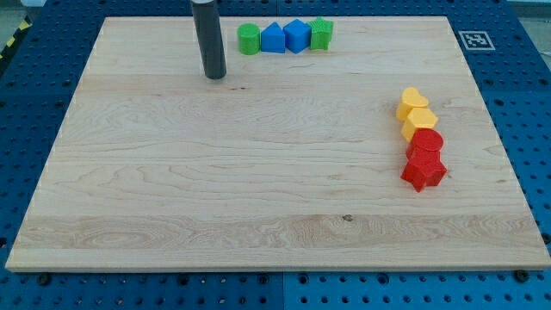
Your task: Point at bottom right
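No pincer is fitted — only my tip point(215, 76), resting near the view's top left of the pale wooden bench point(215, 198). The target, the bench's bottom right corner point(516, 250), lies well apart; the traverse is not yet done.

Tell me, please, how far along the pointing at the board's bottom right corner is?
Nothing looks done yet. My tip rests near the view's top, just left of the green block that starts the green and blue row. Left to do: cross the wooden board to its bottom right corner, below the red star block.
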Controlling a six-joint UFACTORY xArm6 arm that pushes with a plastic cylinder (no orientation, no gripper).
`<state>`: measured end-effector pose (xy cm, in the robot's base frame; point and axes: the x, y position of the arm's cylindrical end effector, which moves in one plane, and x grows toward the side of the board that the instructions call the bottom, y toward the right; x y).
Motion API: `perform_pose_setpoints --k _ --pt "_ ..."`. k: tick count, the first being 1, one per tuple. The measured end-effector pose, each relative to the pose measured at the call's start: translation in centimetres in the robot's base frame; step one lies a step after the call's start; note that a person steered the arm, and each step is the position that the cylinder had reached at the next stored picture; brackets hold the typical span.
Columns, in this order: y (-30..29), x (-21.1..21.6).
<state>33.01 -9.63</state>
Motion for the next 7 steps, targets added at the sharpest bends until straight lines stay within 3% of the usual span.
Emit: perform_pose_setpoints --k 3,5,7 --pt "0.0 0.3" --pt "0.0 2.8" --pt "0.0 8.3"
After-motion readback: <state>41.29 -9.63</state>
